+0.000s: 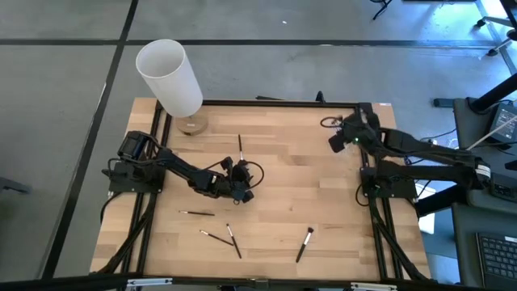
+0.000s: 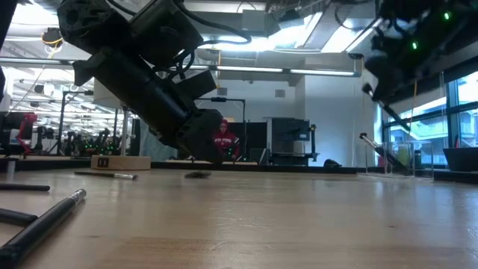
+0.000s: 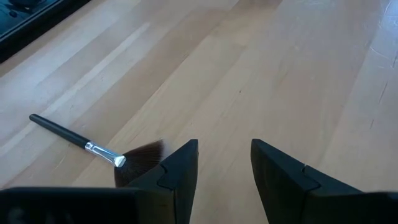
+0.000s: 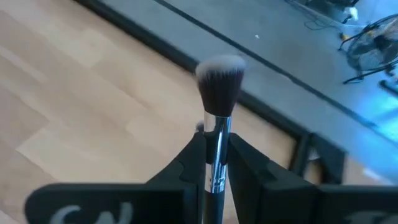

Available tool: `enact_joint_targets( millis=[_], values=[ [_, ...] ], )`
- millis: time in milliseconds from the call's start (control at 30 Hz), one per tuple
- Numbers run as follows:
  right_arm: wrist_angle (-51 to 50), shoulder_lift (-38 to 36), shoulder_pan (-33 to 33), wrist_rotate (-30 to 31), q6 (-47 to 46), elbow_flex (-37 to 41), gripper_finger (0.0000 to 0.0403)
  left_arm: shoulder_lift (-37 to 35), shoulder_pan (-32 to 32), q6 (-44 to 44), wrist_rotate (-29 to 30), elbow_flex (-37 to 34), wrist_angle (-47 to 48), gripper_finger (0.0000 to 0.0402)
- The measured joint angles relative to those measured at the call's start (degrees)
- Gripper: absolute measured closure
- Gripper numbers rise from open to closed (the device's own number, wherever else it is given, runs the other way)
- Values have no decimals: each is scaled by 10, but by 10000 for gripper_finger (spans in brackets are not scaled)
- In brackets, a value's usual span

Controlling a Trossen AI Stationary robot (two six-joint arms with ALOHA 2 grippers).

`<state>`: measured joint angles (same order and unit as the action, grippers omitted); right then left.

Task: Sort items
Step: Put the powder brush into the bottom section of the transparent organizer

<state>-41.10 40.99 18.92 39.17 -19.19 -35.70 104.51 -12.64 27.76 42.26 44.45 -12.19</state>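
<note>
Right end effector [image 4: 217,158] raised at far right edge of pale wooden surface [image 1: 323,186], clamped on dark-handled pale-tipped brush [image 4: 219,87]; left end effector [image 3: 224,168] low mid-surface, parted, empty, beside fan brush [image 3: 93,149].

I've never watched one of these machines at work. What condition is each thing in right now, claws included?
Left claw: open, empty, over the middle of the table.
Right claw: shut on a round-tipped brush, raised near the far right corner.
Fan brush: lying flat beside the left claw.
Other brushes: lying loose on the table, except one leaning in a clear holder.
White cylinder: standing at the far left corner.
</note>
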Motion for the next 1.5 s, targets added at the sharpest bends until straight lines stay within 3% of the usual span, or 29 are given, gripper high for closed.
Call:
enact_joint_targets(
  millis=[167, 533, 900, 1233, 1500],
  values=[
    [58, -17, 0, -21, 3, 63, 348, 0, 0, 0, 0, 0, 0, 258],
    [55, -4, 0, -32, 10, 52, 348, 0, 0, 1, 1, 0, 0, 258],
    [52, 66, 0, -18, 3, 51, 348, 0, 0, 0, 1, 0, 0, 258],
    [56, 67, 0, -53, 20, 51, 348, 0, 0, 0, 1, 0, 4, 258],
    [66, 66, 0, -43, 6, 60, 347, 0, 0, 0, -3, 0, 4, 258]
  ],
)
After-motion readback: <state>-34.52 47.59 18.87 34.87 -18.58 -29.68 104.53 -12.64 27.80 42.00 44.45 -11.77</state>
